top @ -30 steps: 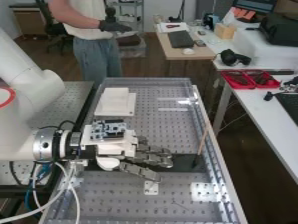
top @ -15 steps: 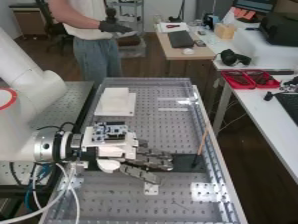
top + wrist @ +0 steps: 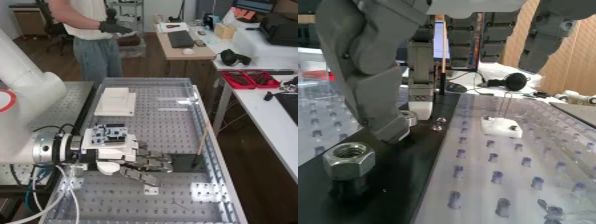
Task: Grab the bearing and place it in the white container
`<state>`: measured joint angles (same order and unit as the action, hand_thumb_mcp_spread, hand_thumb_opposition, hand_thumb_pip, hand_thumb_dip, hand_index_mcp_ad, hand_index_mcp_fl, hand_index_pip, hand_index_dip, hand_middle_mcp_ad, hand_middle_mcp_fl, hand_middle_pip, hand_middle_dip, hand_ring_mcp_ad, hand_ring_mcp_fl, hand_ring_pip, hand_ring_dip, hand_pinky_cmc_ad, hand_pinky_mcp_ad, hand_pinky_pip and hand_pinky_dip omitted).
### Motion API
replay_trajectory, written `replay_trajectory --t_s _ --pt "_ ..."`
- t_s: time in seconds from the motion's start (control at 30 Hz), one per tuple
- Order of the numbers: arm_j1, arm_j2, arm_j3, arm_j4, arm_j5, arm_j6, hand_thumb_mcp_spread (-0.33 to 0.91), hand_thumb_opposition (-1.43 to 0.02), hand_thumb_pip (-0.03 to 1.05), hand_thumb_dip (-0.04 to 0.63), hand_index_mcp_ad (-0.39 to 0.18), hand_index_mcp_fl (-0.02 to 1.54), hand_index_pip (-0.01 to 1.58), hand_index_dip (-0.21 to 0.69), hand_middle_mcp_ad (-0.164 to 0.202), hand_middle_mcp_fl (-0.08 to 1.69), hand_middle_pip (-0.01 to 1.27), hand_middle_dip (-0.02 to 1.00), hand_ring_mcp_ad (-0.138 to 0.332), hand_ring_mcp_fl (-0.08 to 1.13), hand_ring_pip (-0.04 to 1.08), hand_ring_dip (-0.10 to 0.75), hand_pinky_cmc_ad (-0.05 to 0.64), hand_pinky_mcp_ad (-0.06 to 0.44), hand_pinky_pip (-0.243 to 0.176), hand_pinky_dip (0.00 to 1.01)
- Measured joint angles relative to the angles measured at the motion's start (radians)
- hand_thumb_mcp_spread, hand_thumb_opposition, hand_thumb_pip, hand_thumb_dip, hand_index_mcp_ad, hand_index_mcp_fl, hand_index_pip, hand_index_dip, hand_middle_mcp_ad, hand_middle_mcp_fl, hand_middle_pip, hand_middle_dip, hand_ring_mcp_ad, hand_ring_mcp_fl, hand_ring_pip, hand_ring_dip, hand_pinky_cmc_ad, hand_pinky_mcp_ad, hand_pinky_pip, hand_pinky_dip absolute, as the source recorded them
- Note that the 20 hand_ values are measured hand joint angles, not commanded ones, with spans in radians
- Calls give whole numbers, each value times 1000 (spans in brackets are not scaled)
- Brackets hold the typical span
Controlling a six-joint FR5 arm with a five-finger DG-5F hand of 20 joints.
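The dark grey, jointed fingers (image 3: 140, 176) are open. What looks like the round silver metal bearing (image 3: 412, 119) is beside their tips. Probably hard, slippery, a bit heavy; pinch its outside edge.

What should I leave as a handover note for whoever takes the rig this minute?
Hand: open, thumb and fingers fairly straight, low over the black strip. Contact with the bearing can't be confirmed.
Bearing: apparently the round metal piece between the thumb and a finger, partly hidden by the thumb. The hex nut lies nearer the wrist camera; don't mix them up.
White container: probably the white boxy item farther along the bench.
Done: hand at the bearing; no secure grasp evident.
Left: grasp, lift, carry over, place.
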<state>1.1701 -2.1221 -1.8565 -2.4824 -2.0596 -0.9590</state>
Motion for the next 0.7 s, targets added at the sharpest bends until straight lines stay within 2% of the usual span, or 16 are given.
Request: replay_trajectory --t_s 0.5,0.7 --pt "-2 -14 16 -13 -1 -1 414 -792 627 326 -129 105 1381 293 66 19 129 175 115 5 99 51 365 293 -59 178" --pt "-2 -15 16 -1 -6 8 414 -805 602 316 -127 138 1381 279 68 23 133 175 115 5 99 51 361 293 -59 178"
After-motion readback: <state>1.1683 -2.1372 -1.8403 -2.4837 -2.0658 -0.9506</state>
